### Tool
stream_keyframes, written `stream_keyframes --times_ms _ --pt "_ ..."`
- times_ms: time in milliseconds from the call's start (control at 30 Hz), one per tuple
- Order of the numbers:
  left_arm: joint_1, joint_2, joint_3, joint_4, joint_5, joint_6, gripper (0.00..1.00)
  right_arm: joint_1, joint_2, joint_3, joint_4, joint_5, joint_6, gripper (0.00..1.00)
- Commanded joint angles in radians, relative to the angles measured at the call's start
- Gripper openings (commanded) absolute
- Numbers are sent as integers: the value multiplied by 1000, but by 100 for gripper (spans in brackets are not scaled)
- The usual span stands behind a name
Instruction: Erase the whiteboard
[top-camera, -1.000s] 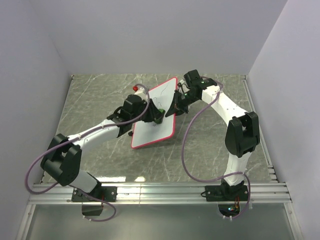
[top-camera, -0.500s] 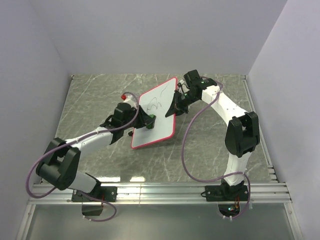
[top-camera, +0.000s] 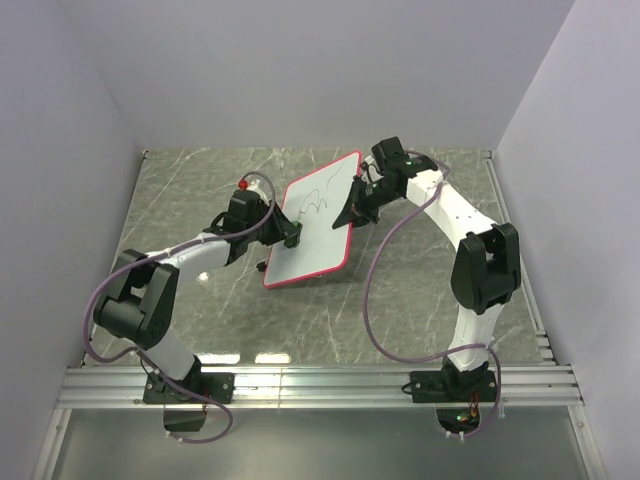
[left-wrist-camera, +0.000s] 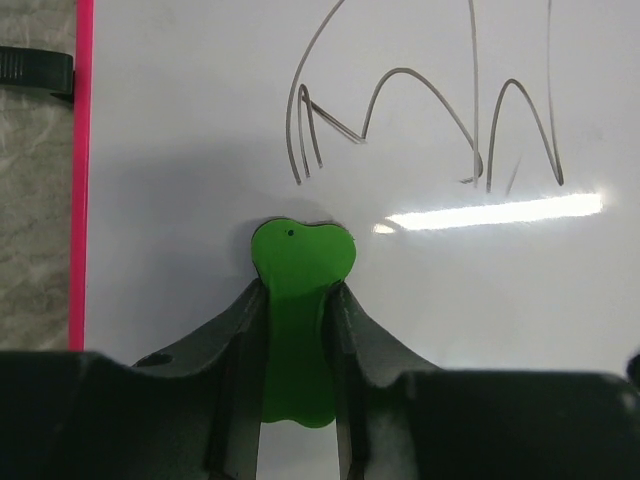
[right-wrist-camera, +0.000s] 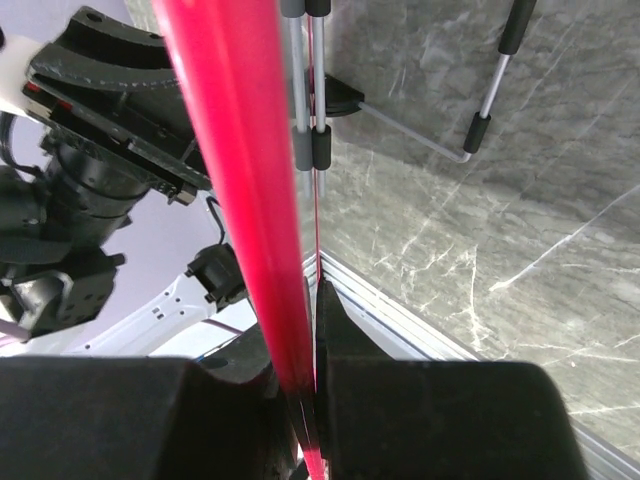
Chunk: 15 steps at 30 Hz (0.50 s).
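A: Status?
B: Whiteboard (top-camera: 312, 225) is held tilted on the bench (top-camera: 420, 290), its rim clamped by the right end effector (top-camera: 352, 208). Green block (left-wrist-camera: 300, 262) is pinched in the left end effector (left-wrist-camera: 297, 295), just short of the scribbles (left-wrist-camera: 420, 110).
A: Risk?
B: It could be twisted loose if pressed too hard.

Left arm (top-camera: 193, 254) and right arm (top-camera: 450, 207) outstretched, angled inward; left claw (left-wrist-camera: 297, 290) and right claw (right-wrist-camera: 305, 300) clamped tight.

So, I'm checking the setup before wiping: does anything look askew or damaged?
Nothing damaged. The whiteboard sits skewed to the table's edges, its red rim pinched by the right gripper; the left gripper holds a green eraser on it, below unerased scribbles.
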<state>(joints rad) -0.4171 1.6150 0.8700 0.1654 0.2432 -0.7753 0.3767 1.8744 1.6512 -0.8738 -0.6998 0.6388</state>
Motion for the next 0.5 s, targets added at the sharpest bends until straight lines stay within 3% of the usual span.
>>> stream_keyframes --times_ms 0,300,467 --pt "-69 101 51 -240 148 15 0 48 6 21 15 63 -10 0" --pt "-130 201 459 -435 176 50 0 54 -17 -47 32 56 -13 0" --pt "-155 264 560 -461 189 56 0 57 -17 -73 45 54 -7 0"
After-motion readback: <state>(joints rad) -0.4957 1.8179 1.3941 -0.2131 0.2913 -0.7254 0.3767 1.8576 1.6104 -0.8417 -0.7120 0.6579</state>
